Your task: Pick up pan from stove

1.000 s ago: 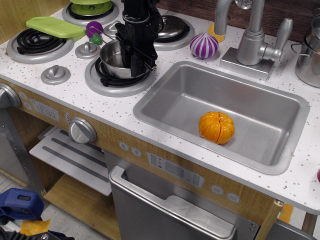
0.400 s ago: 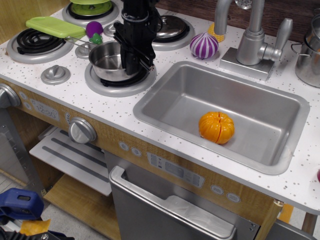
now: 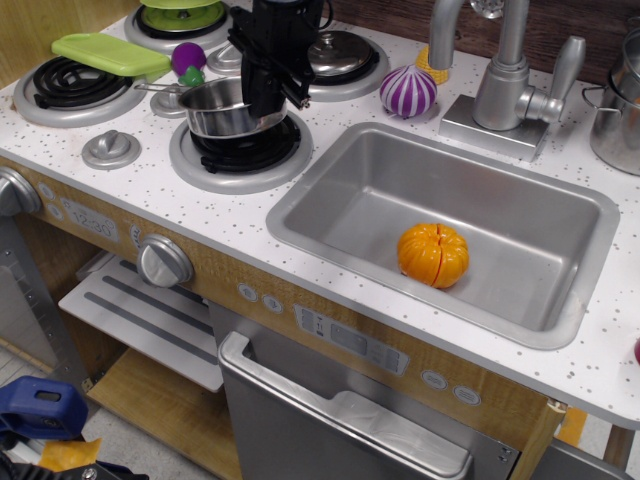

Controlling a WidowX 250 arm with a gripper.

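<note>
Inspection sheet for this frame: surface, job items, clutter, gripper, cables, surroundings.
Surface: white speckled stove top, sink set in at right.
Job's things: pan raised above the front burner, handle pointing left.
Clutter: orange toy in the sink; striped purple onion; green board; domed lid; steel pot at far right.
Gripper: gripper shut on the pan's right rim.
Cables: nothing seen.
Surroundings: faucet; oven door below.

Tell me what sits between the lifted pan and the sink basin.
The burner's silver ring and a strip of speckled countertop separate the pan, held by the gripper, from the sink in this single view.
</note>
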